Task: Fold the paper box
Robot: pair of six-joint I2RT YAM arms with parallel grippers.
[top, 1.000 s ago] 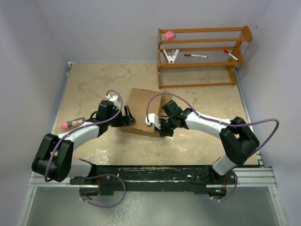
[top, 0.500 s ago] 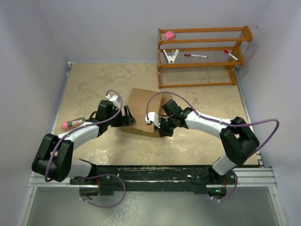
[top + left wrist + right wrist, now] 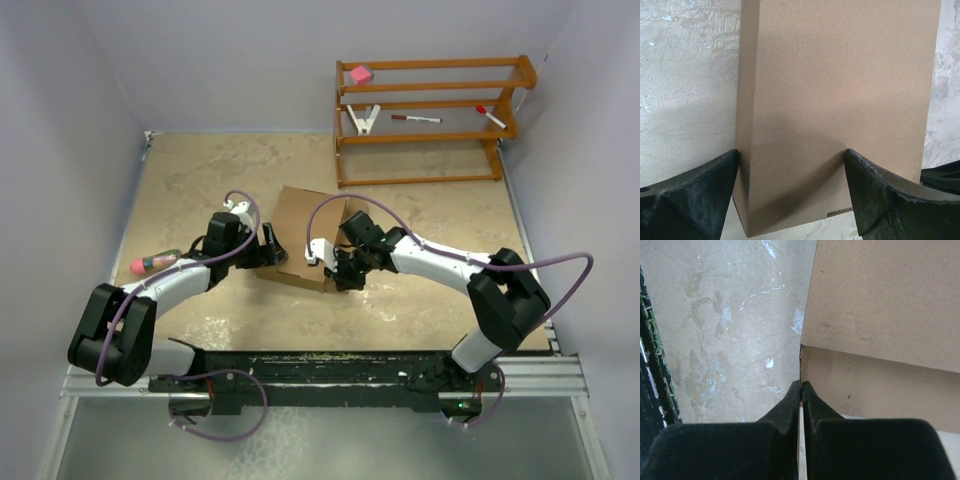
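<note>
The paper box [image 3: 305,222] is a brown cardboard piece in the middle of the table, partly folded with a side raised. My left gripper [image 3: 272,250] is at its left side. In the left wrist view its jaws [image 3: 792,155] are wide open, with the box's face [image 3: 840,75] between them; the left finger touches the box's left edge. My right gripper [image 3: 335,270] is at the box's near right corner. In the right wrist view it [image 3: 801,385] is shut on a thin upright cardboard edge of the box [image 3: 880,305].
A wooden rack [image 3: 430,150] stands at the back right, holding a pink block [image 3: 360,74], a white clip [image 3: 364,120] and two markers [image 3: 415,118]. A pink-tipped object [image 3: 152,264] lies at the far left. A black rail [image 3: 320,365] runs along the near edge.
My right gripper has shifted slightly left with the box's edge in it. The left arm has barely moved.
</note>
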